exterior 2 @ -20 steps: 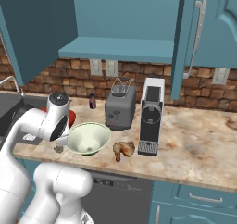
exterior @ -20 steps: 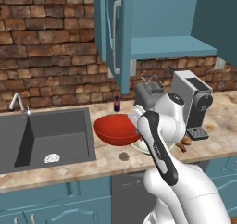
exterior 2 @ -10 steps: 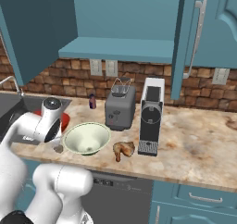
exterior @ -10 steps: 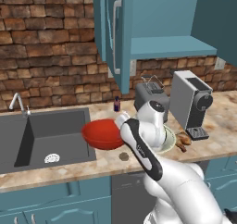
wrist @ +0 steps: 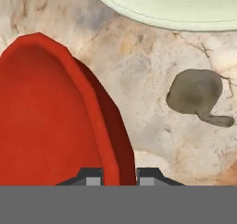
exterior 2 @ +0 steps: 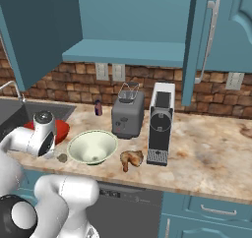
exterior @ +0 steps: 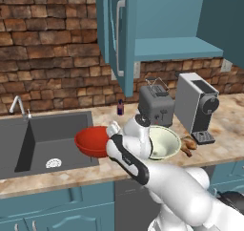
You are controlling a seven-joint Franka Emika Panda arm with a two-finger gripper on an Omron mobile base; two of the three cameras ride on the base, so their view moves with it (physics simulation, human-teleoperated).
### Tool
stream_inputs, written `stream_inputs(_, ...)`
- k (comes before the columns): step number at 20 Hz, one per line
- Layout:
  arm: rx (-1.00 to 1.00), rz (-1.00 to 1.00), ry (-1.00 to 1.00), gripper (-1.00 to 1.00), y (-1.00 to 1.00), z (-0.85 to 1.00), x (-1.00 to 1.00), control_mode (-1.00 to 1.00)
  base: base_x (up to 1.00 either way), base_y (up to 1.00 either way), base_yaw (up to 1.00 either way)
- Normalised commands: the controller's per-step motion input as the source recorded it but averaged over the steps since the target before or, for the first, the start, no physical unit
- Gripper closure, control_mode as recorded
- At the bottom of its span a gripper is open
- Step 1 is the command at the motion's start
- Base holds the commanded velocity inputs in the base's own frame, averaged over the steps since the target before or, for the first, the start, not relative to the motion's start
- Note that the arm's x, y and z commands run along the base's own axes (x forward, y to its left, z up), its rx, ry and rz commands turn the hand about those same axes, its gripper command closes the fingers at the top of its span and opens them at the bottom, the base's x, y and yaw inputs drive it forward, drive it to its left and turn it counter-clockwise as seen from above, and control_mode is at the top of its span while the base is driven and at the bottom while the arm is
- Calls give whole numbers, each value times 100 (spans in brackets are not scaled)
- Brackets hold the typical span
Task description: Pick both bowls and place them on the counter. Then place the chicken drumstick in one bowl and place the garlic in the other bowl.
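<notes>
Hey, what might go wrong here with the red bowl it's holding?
The end effector pinches only the thin rim of the red bowl, so the bowl might tilt or slip out. The bowl hangs partly over the sink edge and might drop in. The garlic lies close beside it, next to the cream-green bowl, and may get knocked.

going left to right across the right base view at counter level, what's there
red bowl → garlic → cream-green bowl → chicken drumstick → coffee machine
</notes>
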Motion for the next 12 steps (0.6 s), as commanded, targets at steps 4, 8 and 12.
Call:
stream_inputs(4, 0, -21, 0, 100, 37, -19, 5, -100, 0, 0, 0)
stream_inputs(8, 2, -29, 0, 100, 21, -7, -1, -100, 0, 0, 0)
stream_inputs(12, 3, -37, 0, 100, 21, 1, -15, -100, 0, 0, 0)
